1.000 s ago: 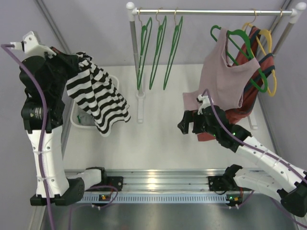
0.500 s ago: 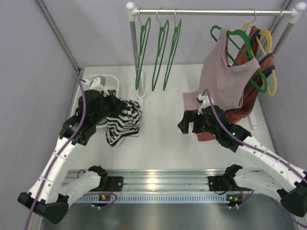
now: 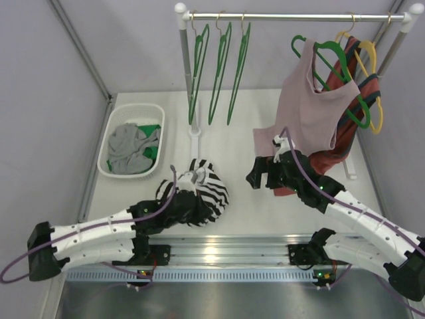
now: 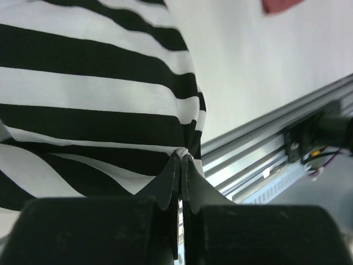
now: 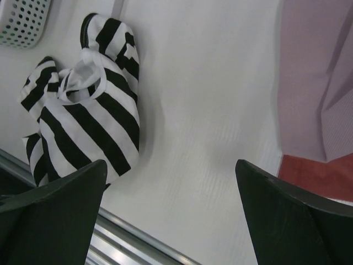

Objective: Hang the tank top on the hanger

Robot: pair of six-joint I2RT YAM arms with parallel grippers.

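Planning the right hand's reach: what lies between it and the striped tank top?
Nothing but bare white table lies between the open right hand and the tank top; the right wrist view shows it, and the top view agrees.

The top camera sits high behind both arms and looks down and forward: the base rail (image 3: 226, 249) crosses the bottom of its frame, the clothes rail (image 3: 292, 16) the top. The left wrist camera rides right up against the striped tank top (image 4: 83, 110), peering past the left gripper (image 4: 181, 165) at bottom centre toward the base rail at lower right. The right wrist camera looks down from farther back, the right gripper (image 5: 171, 163) framing the lower corners. All three views share the tank top, the white table (image 5: 209, 99) and the base rail.
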